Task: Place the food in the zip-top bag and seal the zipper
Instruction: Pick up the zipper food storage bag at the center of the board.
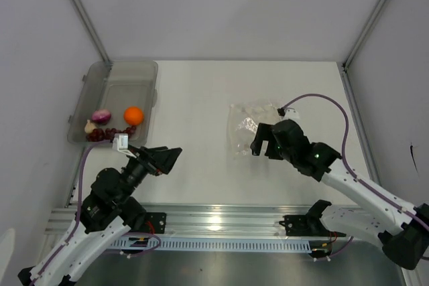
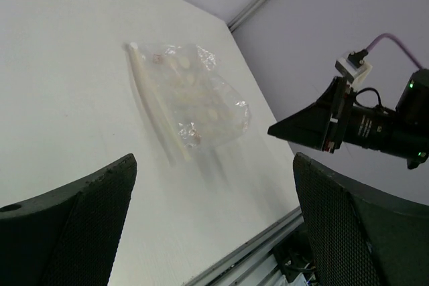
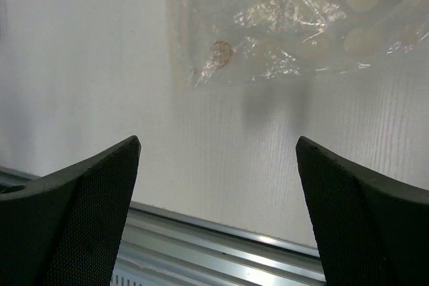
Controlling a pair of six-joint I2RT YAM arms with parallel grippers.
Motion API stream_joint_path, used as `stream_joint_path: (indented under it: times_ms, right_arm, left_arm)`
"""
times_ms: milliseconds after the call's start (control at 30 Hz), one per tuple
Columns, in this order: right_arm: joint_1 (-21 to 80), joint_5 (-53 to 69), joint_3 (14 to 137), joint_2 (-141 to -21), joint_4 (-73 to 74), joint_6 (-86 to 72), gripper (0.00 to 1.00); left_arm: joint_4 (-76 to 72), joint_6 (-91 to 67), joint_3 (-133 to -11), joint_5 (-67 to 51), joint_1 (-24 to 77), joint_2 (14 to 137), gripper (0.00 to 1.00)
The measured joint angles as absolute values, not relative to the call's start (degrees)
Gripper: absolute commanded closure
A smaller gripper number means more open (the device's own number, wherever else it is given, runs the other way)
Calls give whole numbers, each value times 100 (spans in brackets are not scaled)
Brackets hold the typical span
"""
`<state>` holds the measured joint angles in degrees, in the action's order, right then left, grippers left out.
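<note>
Nothing bagged yet. Left claw spread, empty. Orange, onion, garlic and berries sit in the tub, near its left. Right claw spread, empty. Zip-top bag lies on the table just ahead. Filling and sealing remain.

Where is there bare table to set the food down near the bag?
Widest bare table: between the grey tub and the zip-top bag, back to the far edge. A narrower strip lies right of the bag. Crowded: the tub's near end, holding orange, onion, garlic and berries; the right gripper hovers at the bag's near edge.
</note>
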<state>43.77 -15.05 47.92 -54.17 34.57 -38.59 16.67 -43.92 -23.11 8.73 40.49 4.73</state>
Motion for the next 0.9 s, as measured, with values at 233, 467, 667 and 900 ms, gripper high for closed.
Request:
stream_joint_path:
  times_ms: [233,467,667,900]
  right_arm:
    - [4119,-1553,5813,-6991,3592,-3382,1]
    - [4132,-2021,7489,-8696,3981,-2976,1]
    - [4694,-3050,8943,-10191,4615,-2797,0]
    - [5076,-3739,10490,-11725,5586,-2781,1]
  left_arm:
    - [2373,-4283,-2720,1140,4049,569,0]
    - [2602,-4198,-2799,1164,4049,582,1]
    - [2644,-4099,-2799,1114,4049,486,1]
    - [2657,-4051,-2799,993,4049,480,1]
